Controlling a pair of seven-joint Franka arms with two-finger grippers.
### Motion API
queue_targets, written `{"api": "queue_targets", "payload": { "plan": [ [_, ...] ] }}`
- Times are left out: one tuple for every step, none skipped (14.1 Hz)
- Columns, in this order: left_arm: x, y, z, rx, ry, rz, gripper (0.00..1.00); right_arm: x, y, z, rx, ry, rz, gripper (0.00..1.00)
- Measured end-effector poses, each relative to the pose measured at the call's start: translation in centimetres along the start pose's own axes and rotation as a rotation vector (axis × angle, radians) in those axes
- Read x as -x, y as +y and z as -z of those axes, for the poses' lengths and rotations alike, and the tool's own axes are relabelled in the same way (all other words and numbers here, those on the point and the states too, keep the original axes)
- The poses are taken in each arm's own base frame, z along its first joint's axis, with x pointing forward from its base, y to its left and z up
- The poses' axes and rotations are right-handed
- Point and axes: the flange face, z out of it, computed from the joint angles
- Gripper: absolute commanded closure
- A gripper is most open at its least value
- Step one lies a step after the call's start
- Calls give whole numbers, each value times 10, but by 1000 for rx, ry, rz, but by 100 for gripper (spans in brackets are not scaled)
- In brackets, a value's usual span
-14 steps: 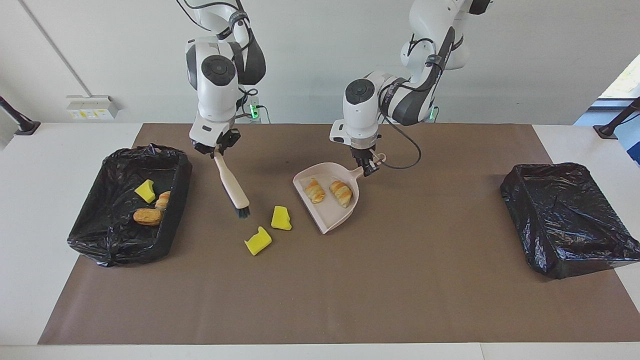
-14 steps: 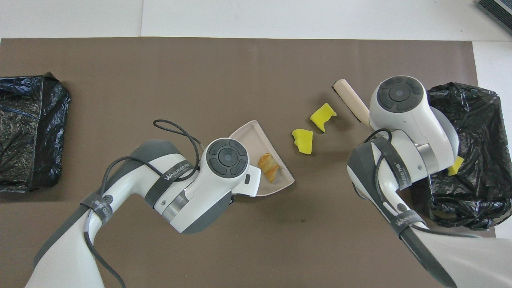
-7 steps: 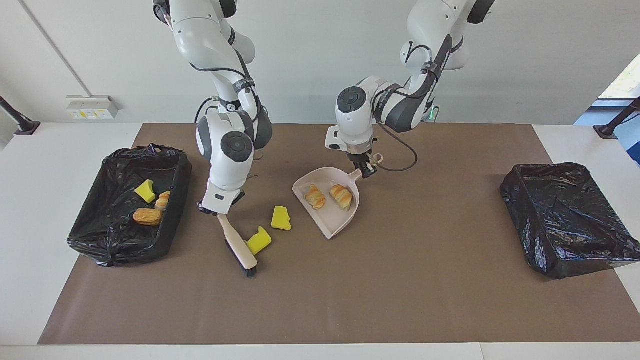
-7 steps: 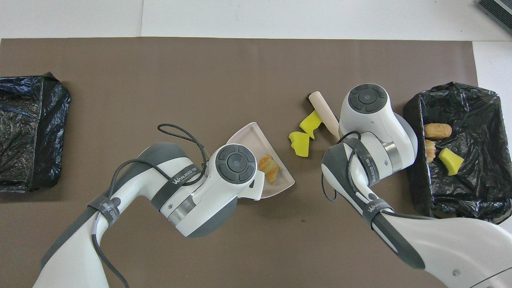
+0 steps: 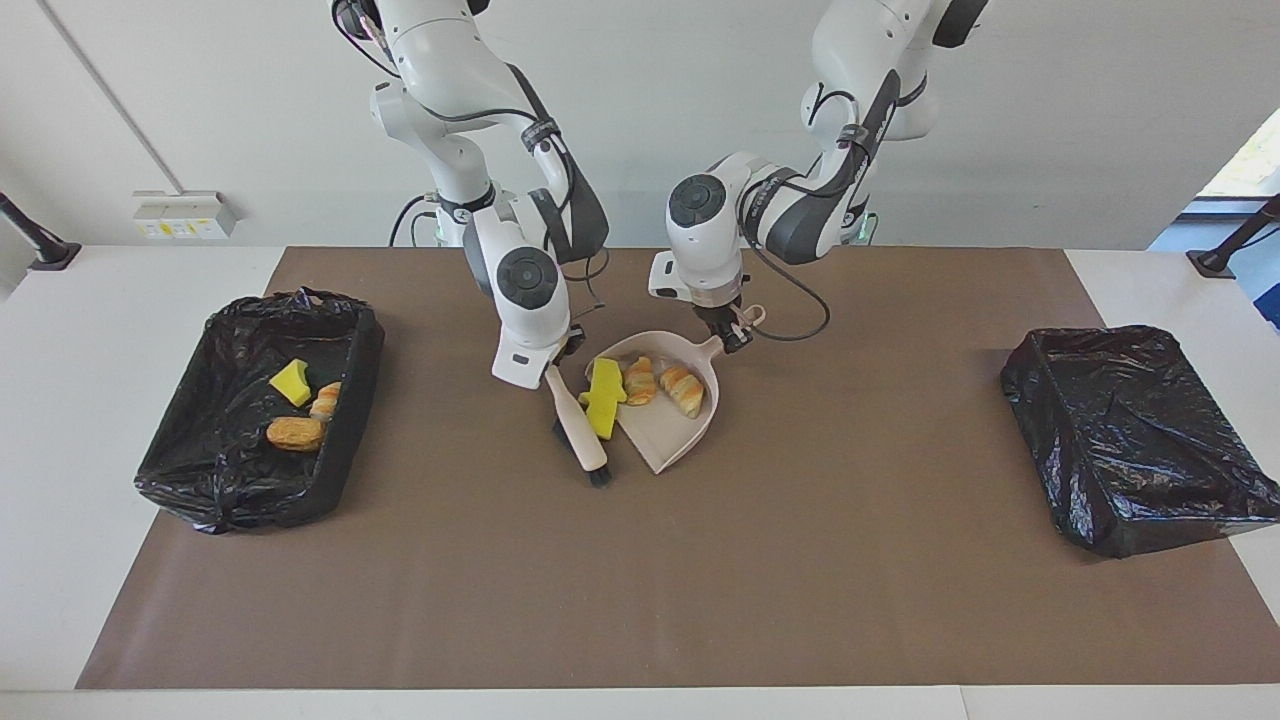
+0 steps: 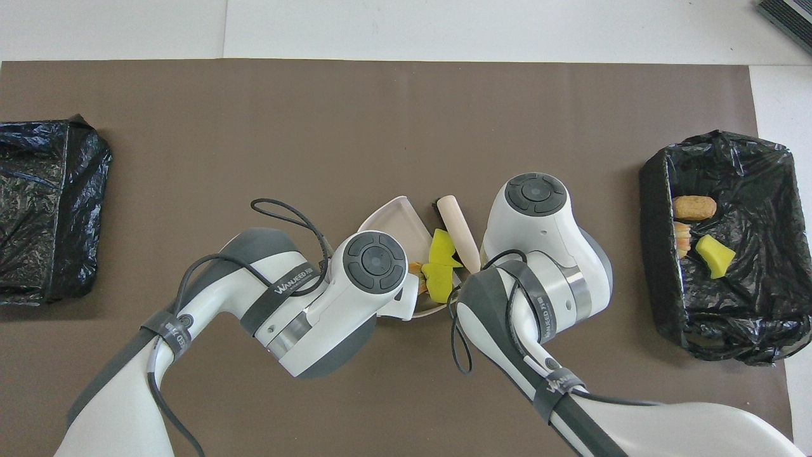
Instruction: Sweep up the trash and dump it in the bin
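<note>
My right gripper [image 5: 553,362] is shut on the handle of a cream brush [image 5: 577,428], whose bristles rest on the mat at the mouth of the cream dustpan [image 5: 668,440]. My left gripper [image 5: 733,336] is shut on the dustpan's handle. Two yellow sponge chunks [image 5: 603,396] lie pressed between brush and pan mouth. Two orange-brown bread pieces [image 5: 683,389] lie in the pan. In the overhead view the brush [image 6: 460,232], sponges [image 6: 440,268] and pan [image 6: 394,216] show between the two hands.
A black-lined bin [image 5: 210,470] at the right arm's end of the table holds a yellow sponge [image 5: 291,382] and two bread-like pieces [image 5: 296,433]. A second black-lined bin [image 5: 1135,435] stands at the left arm's end. A brown mat [image 5: 800,560] covers the table.
My right arm has swept the brush across the mat toward the dustpan, pushing both yellow sponge chunks to its mouth. The left gripper and dustpan have barely moved.
</note>
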Motion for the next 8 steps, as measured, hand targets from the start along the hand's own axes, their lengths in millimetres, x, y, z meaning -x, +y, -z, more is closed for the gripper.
{"api": "queue_targets", "payload": {
  "plan": [
    [0,0,0,-1,0,-17,100,4,-12,0,-46,-1,-15,100],
    [0,-1,0,-2,3,-35,100,7,-24,1,-80,0,-34,100],
    [0,-2,0,-3,10,-51,100,10,-36,4,-100,3,-50,100],
    [-1,-4,1,-6,21,-69,100,13,-46,7,-111,9,-59,100],
    [-2,-6,1,-10,34,-88,100,16,-52,12,-112,18,-59,100],
    [-1,-10,0,-12,44,-106,100,18,-54,18,-112,28,-59,100],
    [-1,-16,0,-15,52,-127,100,20,-51,23,-112,38,-63,100],
    [1,-23,-1,-18,60,-157,100,21,-46,27,-106,42,-68,100]
  ]
}}
